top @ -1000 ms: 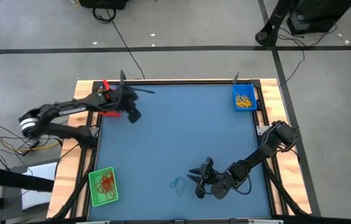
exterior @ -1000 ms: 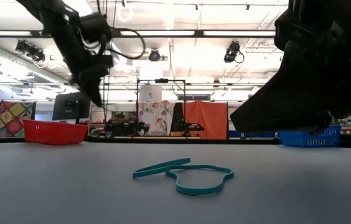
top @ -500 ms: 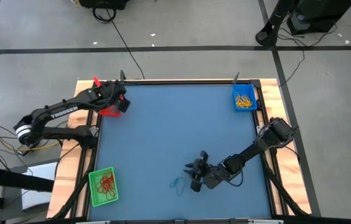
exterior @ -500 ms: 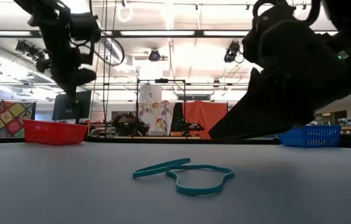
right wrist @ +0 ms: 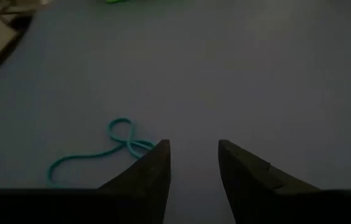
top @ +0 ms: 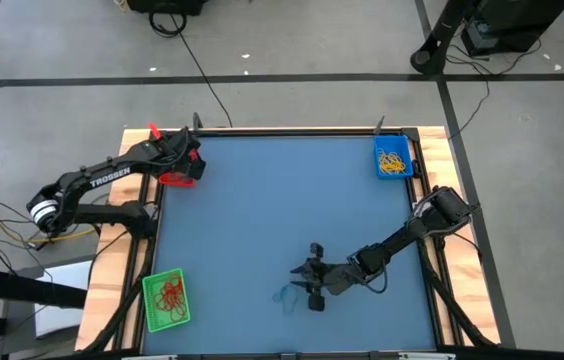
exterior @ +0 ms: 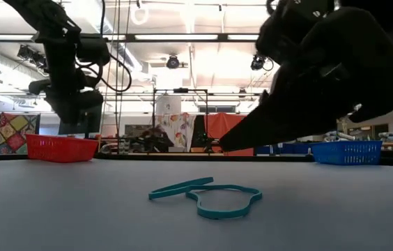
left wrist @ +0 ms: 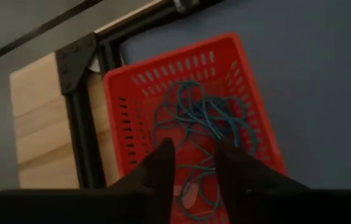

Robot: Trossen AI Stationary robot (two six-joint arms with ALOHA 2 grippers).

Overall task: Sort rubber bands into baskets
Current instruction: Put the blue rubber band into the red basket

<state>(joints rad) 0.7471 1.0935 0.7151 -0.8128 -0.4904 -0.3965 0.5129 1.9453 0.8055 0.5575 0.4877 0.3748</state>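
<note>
— So, what does the loose rubber band (exterior: 207,196) look like?
— A thin teal loop, lying flat and crossing itself on the blue table (top: 282,200), low in the overhead picture and a little right of centre. In the right wrist picture it curls into a figure-of-eight at its upper end.

— Anything around it or in the way?
— At the left of the overhead picture, the left gripper (top: 190,168) hangs over the red basket (top: 174,179) at the table's upper left corner; its fingers (left wrist: 163,163) stand a little apart with nothing between them. Toward the lower centre, the right gripper (top: 309,284) sits just right of the loose band, low to the table, fingers (right wrist: 157,163) parted and empty, tips just beside the band. In the table-level picture that arm's dark bulk fills the upper right, above the band, and hides part of the room.

— And the baskets?
— Left to right overhead: the green basket (top: 166,300) in the lower left corner holds red bands (top: 171,294); the red one holds a tangle of teal bands (left wrist: 203,118); the blue basket (top: 393,158) at the upper right holds yellow bands (top: 393,160).
</note>
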